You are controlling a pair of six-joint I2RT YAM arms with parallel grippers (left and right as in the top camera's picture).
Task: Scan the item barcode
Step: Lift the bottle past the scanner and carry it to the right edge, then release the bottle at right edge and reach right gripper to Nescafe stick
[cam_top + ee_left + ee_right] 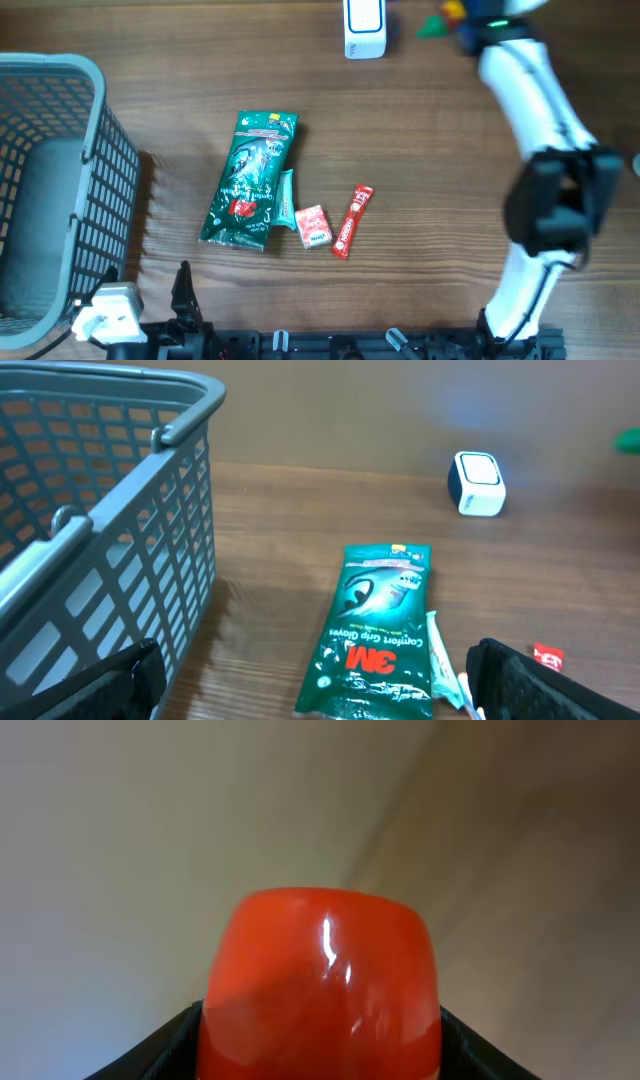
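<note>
Where the table's left edge lies, at nine o'clock: grey slatted basket (112, 170), upright, with its handle folded down on the rim.
Left gripper (312, 660): at seven o'clock near the front edge, jaws spread wide with nothing between them, pointing towards twelve o'clock at the packets.
Green glove pack (250, 180): flat on the wood just left of centre, long axis running roughly twelve to six, well apart from the basket.
Teal slim packet (287, 198): against the glove pack's three o'clock edge, partly tucked under it.
Small red-and-white packet (313, 226): at the teal packet's lower end, touching it.
Red stick sachet (352, 221): just beside the small packet at its three o'clock, tilted slightly, not touching it.
White scanner (364, 28): at twelve o'clock by the far edge.
Right arm (530, 90): rises from five o'clock and reaches to one o'clock, its tip just right of the scanner.
Right gripper (320, 1030): fingers closed against both sides of the item.
Red glossy item (320, 970): rounded, held in the right gripper; no barcode shows on the visible face.
</note>
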